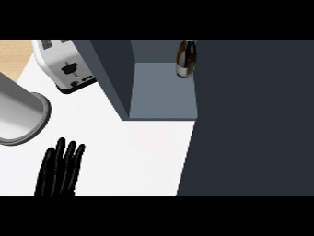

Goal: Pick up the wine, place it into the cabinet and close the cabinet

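The dark glass wine bottle (186, 59) stands upright inside the blue-grey open cabinet (160, 94), at the back right of its floor, so the placing step seems done; only the closing remains, I judge. The large dark panel (261, 120) at the right is probably the cabinet door, but I cannot tell. The black left hand (61, 168) rests low over the white counter (132, 156); its fingers are straight, together, holding nothing. The right hand does not show. A white toaster (64, 64) sits behind.
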Controlling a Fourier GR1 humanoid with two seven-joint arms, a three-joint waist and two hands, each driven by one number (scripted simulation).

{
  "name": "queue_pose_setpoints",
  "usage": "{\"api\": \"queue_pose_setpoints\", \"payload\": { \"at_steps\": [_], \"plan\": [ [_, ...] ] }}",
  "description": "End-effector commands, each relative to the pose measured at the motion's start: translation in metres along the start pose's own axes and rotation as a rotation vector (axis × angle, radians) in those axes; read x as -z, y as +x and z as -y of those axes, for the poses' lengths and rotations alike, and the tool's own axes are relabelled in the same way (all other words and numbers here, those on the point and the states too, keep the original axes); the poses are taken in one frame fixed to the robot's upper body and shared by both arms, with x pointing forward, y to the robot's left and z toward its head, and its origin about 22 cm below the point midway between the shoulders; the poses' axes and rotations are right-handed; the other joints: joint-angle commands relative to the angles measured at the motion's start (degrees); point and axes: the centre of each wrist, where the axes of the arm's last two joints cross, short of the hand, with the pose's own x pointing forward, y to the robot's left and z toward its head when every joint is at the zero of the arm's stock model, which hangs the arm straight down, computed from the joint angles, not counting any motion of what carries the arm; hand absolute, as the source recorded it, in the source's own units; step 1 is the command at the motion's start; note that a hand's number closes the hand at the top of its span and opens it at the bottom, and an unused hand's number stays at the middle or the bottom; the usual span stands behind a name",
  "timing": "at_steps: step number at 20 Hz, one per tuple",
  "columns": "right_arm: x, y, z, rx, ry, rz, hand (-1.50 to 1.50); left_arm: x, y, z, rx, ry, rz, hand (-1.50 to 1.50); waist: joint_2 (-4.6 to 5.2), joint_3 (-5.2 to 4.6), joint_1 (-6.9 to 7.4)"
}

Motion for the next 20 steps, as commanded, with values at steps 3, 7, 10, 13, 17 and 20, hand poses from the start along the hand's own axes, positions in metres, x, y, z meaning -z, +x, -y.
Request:
{"api": "queue_pose_setpoints", "payload": {
  "at_steps": [3, 7, 10, 13, 17, 20],
  "plan": [
    [-0.022, 0.011, -0.018, 0.145, 0.118, 0.017, 1.5, -0.001, 0.027, -0.036, 0.002, 0.027, 0.049, -1.5, -0.1, -0.02, 0.4],
    [-0.026, 0.026, -0.036, 0.038, 0.288, 0.051, 1.5, 0.02, 0.031, -0.056, 0.003, 0.074, 0.062, -1.5, -0.11, -0.05, -0.06],
    [-0.027, 0.029, -0.05, 0.049, 0.299, 0.072, 1.5, 0.005, 0.041, -0.075, 0.004, 0.065, 0.062, -1.5, -0.32, -0.09, 0.42],
    [-0.021, 0.022, -0.065, 0.072, 0.344, 0.076, 1.5, 0.003, 0.039, -0.086, 0.016, 0.076, 0.041, -1.5, -0.22, -0.03, 0.07],
    [-0.016, 0.028, -0.082, 0.067, 0.366, 0.071, 1.5, 0.016, 0.065, -0.099, 0.049, 0.046, 0.039, -1.5, -0.3, -0.04, 0.2],
    [-0.011, 0.029, -0.103, 0.092, 0.37, 0.064, 1.5, 0.006, 0.056, -0.109, 0.05, 0.057, 0.031, -1.5, -0.31, -0.13, 0.43]
  ]
}}
